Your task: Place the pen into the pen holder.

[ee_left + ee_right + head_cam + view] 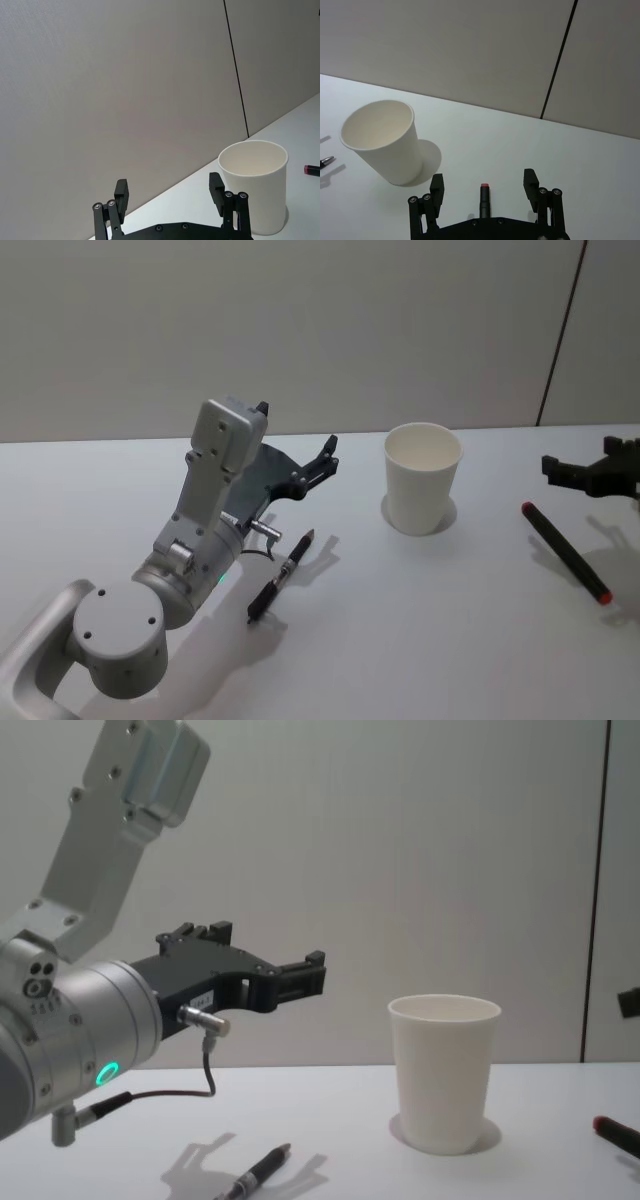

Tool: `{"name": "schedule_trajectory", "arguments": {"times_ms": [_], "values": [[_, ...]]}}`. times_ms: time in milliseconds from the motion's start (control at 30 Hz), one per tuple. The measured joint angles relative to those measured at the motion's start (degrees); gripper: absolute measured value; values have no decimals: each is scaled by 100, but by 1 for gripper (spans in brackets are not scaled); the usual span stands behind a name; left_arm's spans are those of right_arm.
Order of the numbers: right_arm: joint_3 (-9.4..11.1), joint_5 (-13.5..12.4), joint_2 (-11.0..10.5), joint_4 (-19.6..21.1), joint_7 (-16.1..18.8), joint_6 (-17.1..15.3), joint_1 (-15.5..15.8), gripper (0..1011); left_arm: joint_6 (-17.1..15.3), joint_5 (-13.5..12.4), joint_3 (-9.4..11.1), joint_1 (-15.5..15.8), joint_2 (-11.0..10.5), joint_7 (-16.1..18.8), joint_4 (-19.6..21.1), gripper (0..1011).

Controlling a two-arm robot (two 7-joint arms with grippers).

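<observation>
The pen holder [422,480] stands upright on the white desk [400,650], its mouth open to the ceiling and only its own pale inner wall showing inside; a soft shadow rings its base. To the left of the pen holder and nearer the robot, a black pen [283,578] lies flat on the desk, slanted with its tip toward the cup but well apart from it. The left gripper [168,185] hangs in the air above that pen, left of the pen holder, its jaws spread wide with nothing between them and aimed toward the cup. To the right of the pen holder a red-ended pen [565,551] lies flat on the desk, also well apart from it. The right gripper [484,178] hovers near that pen's far end, jaws wide and holding nothing. Behind the pen holder rises a plain pale wall [300,330], crossed by one dark seam [562,330] on the right
</observation>
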State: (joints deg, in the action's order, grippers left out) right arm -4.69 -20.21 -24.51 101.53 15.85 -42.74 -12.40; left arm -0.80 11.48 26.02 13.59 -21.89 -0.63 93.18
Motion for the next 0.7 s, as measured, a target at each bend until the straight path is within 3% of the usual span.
{"name": "schedule_trajectory", "arguments": {"times_ms": [333,700], "values": [[40,-57,-52,-354,143,-85,-144,1001,0,0,0,0,0,0,0,1001],[-112,113,71,-900,239,-42,-390,1001,0,0,0,0,0,0,0,1001]]}}
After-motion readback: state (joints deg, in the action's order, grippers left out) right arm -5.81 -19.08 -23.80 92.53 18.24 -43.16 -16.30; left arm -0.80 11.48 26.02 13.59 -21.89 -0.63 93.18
